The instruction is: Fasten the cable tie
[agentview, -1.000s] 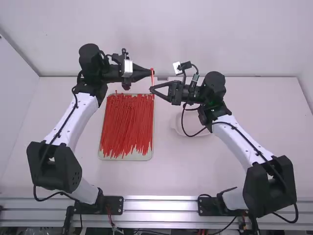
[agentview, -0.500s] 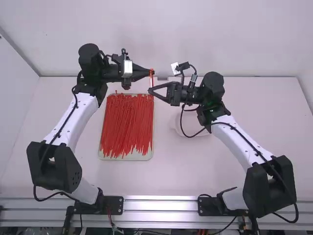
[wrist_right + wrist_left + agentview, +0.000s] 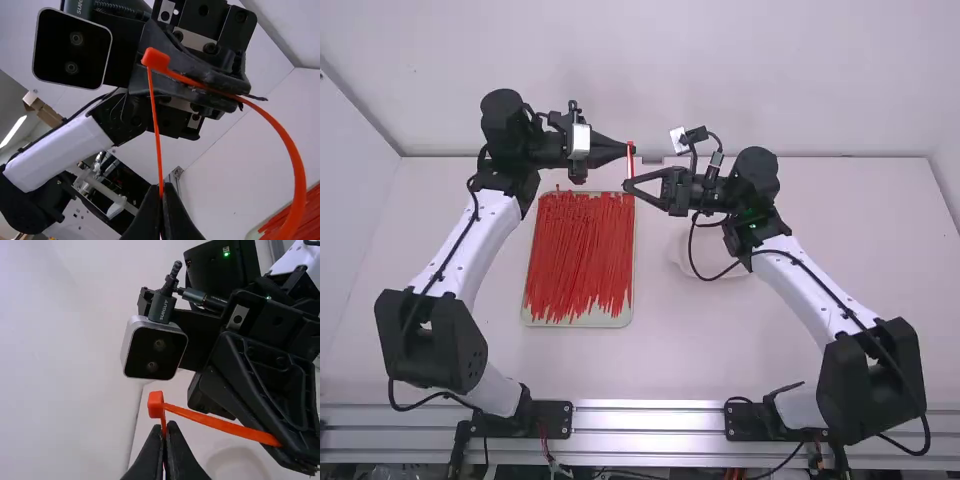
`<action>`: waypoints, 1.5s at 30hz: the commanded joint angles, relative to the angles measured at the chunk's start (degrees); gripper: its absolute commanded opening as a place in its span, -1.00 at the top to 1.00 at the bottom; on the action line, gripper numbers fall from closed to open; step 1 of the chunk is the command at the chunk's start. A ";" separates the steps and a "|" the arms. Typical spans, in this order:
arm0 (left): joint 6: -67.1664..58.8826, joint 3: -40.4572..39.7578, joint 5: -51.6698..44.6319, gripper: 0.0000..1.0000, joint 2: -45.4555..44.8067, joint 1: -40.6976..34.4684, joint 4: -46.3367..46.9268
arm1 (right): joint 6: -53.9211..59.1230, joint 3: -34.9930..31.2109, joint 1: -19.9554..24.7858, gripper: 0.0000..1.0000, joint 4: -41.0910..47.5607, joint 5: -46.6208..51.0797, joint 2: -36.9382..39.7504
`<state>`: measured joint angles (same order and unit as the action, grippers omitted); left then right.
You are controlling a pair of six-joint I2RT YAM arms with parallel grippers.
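A single red cable tie (image 3: 631,152) is held in the air behind the tray, bent into a loop (image 3: 294,165). My left gripper (image 3: 623,152) is shut on its strap just below the square head (image 3: 155,405). My right gripper (image 3: 628,183) sits close under it, shut on the other end of the strap (image 3: 158,145), which runs up to the head (image 3: 155,57). I cannot tell whether the tip has entered the head. The left wrist view has the right gripper (image 3: 276,442) pinching the strap (image 3: 220,424) beside my left fingertips (image 3: 172,440).
A flat tray (image 3: 578,319) with a pile of several red cable ties (image 3: 580,255) lies on the white table below the grippers. A white object (image 3: 682,262) rests on the table under the right arm. Bare table spreads to the right and front.
The right gripper has edged slightly left, closer under the left gripper. The left arm and the tie's head have barely moved.
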<state>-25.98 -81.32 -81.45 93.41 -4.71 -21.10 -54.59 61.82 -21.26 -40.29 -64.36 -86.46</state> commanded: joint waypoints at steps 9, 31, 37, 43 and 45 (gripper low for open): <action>-0.61 1.05 -1.68 0.96 -0.24 0.22 -0.59 | -1.79 1.53 0.20 1.00 -1.36 -1.38 -0.07; -0.50 1.05 1.46 0.96 -0.24 0.26 -0.35 | -3.72 1.53 0.20 1.00 -1.33 -1.01 -0.07; -0.70 1.05 1.53 0.96 -0.24 0.26 -0.44 | -4.11 1.53 0.22 1.00 -1.33 -0.52 -0.07; -0.90 1.05 1.51 0.96 -0.24 0.28 -0.61 | -4.13 1.53 0.33 1.00 -1.33 0.07 -0.07; -0.90 1.05 1.55 0.96 -0.24 0.26 -0.61 | -4.11 1.53 0.50 1.00 -1.33 0.09 -0.07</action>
<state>-26.55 -81.32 -79.68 93.41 -4.71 -21.45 -58.54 61.82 -21.19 -41.21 -64.47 -86.46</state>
